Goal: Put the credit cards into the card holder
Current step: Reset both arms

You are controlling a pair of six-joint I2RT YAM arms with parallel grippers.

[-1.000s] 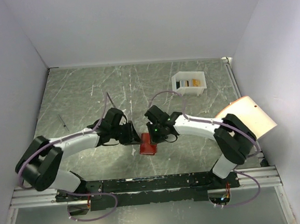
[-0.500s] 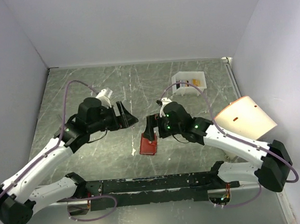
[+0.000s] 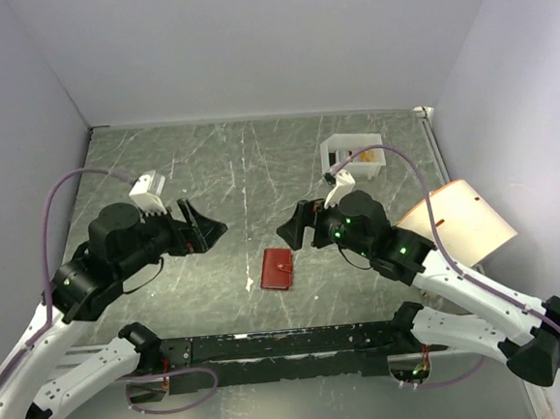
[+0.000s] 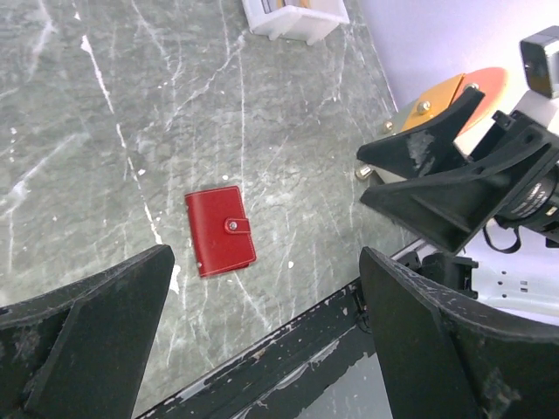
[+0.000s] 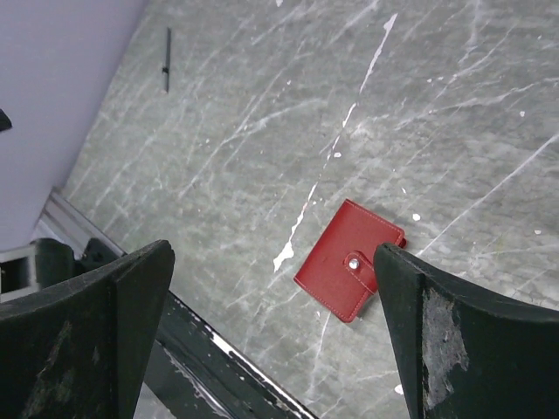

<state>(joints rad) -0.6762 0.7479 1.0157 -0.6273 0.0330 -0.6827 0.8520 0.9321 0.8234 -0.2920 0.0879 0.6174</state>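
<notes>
the top view took in the whole grey marbled table (image 3: 258, 172), with the left gripper (image 3: 207, 231) and right gripper (image 3: 297, 229) held above it on either side of the middle, both with jaws spread wide and gripping nothing. only that view showed the pale, orange-edged four-cornered board at the right edge entire. the white box (image 3: 353, 153) far right, credit cards (image 3: 364, 154) standing in it, also appeared at the top of the left wrist view, not in the right wrist view. the card holder (image 3: 278, 268) lay flat between the grippers near the front rail (image 3: 300, 342): red, folded shut, its tab snapped down on a small metal stud. only the right wrist view caught a thin dark rod (image 5: 166, 59) near the table's left side.
</notes>
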